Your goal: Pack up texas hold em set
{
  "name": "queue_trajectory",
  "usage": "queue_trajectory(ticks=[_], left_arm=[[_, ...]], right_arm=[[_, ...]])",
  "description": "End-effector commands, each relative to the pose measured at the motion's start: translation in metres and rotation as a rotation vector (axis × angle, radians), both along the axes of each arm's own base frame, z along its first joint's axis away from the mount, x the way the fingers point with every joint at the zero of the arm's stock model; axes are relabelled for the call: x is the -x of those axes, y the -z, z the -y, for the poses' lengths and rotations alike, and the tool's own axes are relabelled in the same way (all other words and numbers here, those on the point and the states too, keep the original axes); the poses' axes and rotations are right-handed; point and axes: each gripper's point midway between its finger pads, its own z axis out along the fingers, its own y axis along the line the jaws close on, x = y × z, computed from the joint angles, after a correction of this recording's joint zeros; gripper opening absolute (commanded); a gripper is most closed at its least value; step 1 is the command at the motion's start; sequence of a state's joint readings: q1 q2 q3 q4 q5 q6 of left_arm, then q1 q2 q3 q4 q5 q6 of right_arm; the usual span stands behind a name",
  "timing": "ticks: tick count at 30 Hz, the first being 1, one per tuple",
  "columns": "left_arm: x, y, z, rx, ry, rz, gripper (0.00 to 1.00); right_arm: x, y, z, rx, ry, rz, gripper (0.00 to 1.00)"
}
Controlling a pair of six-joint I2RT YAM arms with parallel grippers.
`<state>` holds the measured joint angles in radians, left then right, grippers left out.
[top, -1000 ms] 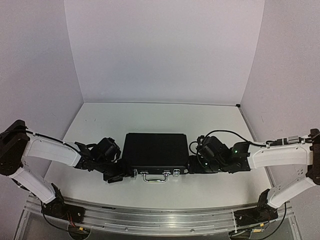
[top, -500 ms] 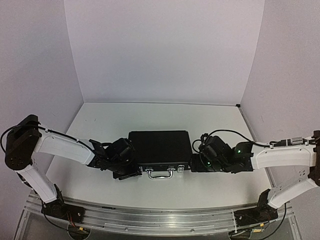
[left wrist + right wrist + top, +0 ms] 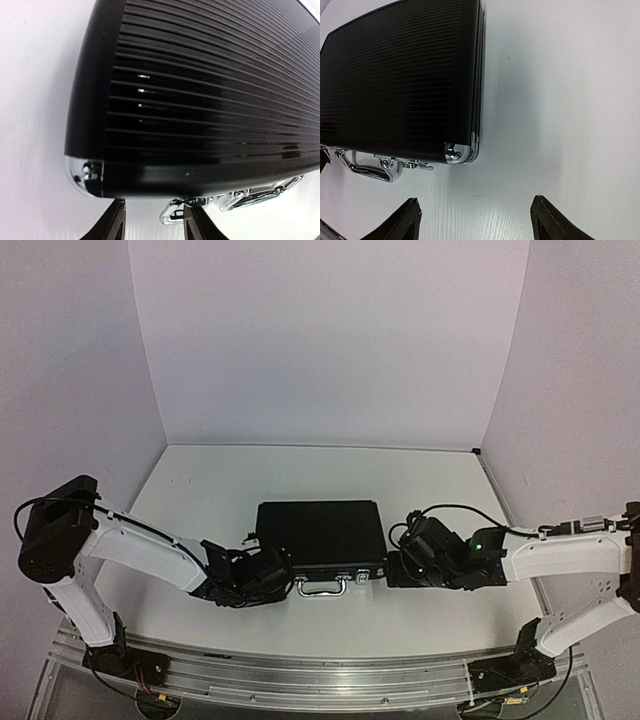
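Observation:
The texas hold em set shows only as a closed black ribbed briefcase lying flat mid-table, its silver handle facing the arms. My left gripper sits low at the case's front left. In the left wrist view the left gripper is open by a narrow gap over bare table, with a silver latch just ahead of its right finger. My right gripper stands open and wide beside the case's front right corner, touching nothing. Chips, cards and discs are out of view.
White table with lilac walls at the back and both sides. A silver rail holding the arm bases runs along the near edge. The right arm's black cable loops above its wrist.
My left arm has slid right along the case's front and its jaws have narrowed. The briefcase has shifted slightly right. The right gripper has backed off a little to the right.

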<state>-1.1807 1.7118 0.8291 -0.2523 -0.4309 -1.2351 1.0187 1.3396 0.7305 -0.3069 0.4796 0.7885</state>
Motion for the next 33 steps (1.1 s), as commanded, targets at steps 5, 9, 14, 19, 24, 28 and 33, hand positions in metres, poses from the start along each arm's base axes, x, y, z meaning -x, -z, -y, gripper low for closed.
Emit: queue_trajectory(ticks=[5, 9, 14, 19, 24, 28, 33], left_arm=[[0.024, 0.035, -0.058, -0.186, 0.029, 0.018, 0.41], [0.02, -0.001, -0.057, -0.088, -0.008, 0.084, 0.43], [0.022, -0.022, -0.058, 0.015, 0.012, 0.121, 0.49], [0.018, -0.052, -0.045, 0.064, 0.059, 0.164, 0.64], [-0.003, -0.144, -0.049, 0.159, 0.017, 0.266, 1.0], [-0.044, -0.199, -0.079, 0.21, -0.05, 0.29, 1.0], [-0.111, -0.197, -0.143, 0.175, -0.157, 0.246, 1.0]], right_arm=[[-0.003, 0.004, 0.005, 0.017, 0.035, 0.009, 0.74], [-0.004, 0.004, 0.003, 0.015, 0.035, 0.006, 0.74], [-0.005, 0.002, 0.002, 0.016, 0.035, 0.014, 0.74], [-0.007, -0.007, -0.005, 0.005, 0.003, 0.024, 0.75], [-0.015, -0.04, 0.0, -0.007, 0.0, 0.115, 0.92], [-0.031, -0.074, 0.026, 0.055, 0.036, 0.235, 0.98], [-0.07, -0.078, 0.096, 0.057, 0.209, 0.118, 0.98]])
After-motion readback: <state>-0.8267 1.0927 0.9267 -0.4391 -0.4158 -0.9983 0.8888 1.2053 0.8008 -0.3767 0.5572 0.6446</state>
